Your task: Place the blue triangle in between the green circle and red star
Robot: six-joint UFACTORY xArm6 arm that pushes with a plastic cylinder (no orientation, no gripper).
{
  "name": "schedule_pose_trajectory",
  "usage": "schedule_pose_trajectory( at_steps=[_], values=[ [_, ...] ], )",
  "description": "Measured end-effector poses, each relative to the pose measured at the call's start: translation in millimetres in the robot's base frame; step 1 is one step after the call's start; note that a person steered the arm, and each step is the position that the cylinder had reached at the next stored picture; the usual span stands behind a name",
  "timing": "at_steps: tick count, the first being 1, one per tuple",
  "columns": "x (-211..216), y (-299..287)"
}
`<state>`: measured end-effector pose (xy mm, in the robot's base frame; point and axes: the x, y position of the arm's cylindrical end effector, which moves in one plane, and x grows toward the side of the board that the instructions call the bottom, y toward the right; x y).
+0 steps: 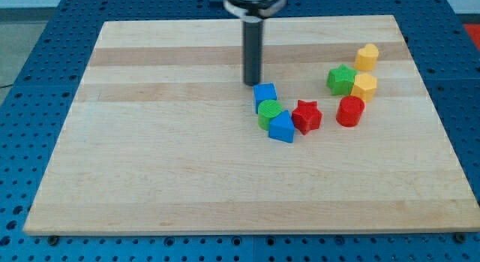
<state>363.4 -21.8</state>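
Observation:
The blue triangle (pixel 282 127) lies near the board's middle, touching the green circle (pixel 268 112) on its upper left and the red star (pixel 307 115) on its right. A blue cube (pixel 265 94) sits just above the green circle, touching it. My tip (pixel 252 83) is just up and left of the blue cube, close to it, and above the green circle.
To the right stand a green star (pixel 341 79), a red cylinder (pixel 350 111), a yellow block (pixel 364 87) and another yellow block (pixel 367 56) near the view's top right. The wooden board (pixel 150 157) lies on a blue perforated table.

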Motion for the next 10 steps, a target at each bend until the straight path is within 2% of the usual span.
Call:
schedule_pose_trajectory(
  at_steps=[1,2,3,4,7,10],
  values=[
    [52.6,-56.7],
    [145.7,-37.0],
    [167.3,43.9],
    [149.8,85.0],
    [143.3,67.4],
    [132.9,76.9]
  ],
)
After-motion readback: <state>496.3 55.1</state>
